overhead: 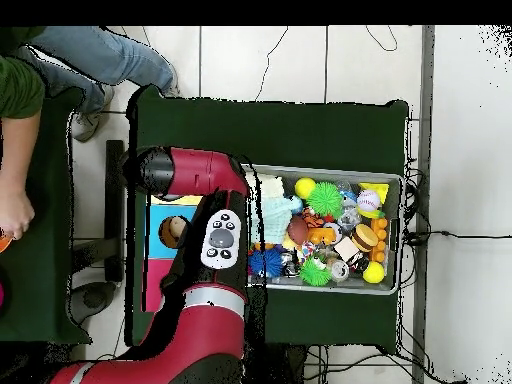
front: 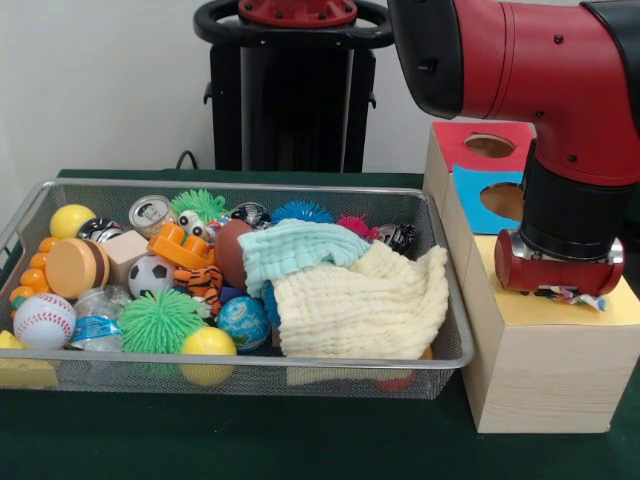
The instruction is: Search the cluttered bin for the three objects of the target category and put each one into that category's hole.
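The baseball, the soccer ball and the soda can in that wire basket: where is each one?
baseball (front: 43,320): front view, on its white face between the red seams.
soccer ball (front: 151,275): front view, on its middle panels.
soda can (front: 151,212): front view, on its silver top.

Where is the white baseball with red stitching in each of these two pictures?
Front view: the baseball lies in the bin's lower left corner, beside the green spiky ball.
Overhead view: the baseball is near the bin's upper right corner.
Shared landmark: the wire bin, whose corner holds it in both.
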Robot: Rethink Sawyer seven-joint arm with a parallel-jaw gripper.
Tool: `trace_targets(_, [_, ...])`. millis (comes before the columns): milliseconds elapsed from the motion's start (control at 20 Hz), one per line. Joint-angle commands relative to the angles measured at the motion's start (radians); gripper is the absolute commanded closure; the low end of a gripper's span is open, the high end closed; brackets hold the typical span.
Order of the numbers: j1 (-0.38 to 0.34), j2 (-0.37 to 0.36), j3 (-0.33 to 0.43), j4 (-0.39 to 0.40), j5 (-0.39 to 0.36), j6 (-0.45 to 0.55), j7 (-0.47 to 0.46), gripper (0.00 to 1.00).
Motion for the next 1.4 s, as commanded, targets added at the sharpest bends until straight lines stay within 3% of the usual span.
trace_targets(50, [-0.065, 0.163, 0.032, 0.024, 0.004, -0.028, 0.213, 0.00])
trace_targets(450, [-0.069, 0.146, 0.032, 0.034, 0.002, -0.011, 0.204, 0.00])
trace_targets(700, [-0.074, 0.082, 0.042, 0.090, 0.001, 0.017, 0.183, 0.00])
trace_targets(950, [-0.073, -0.034, 0.038, 0.171, 0.003, 0.086, 0.158, 0.00])
trace_targets(1400, [-0.047, -0.043, 0.005, 0.158, -0.005, 0.118, 0.185, 0.00])
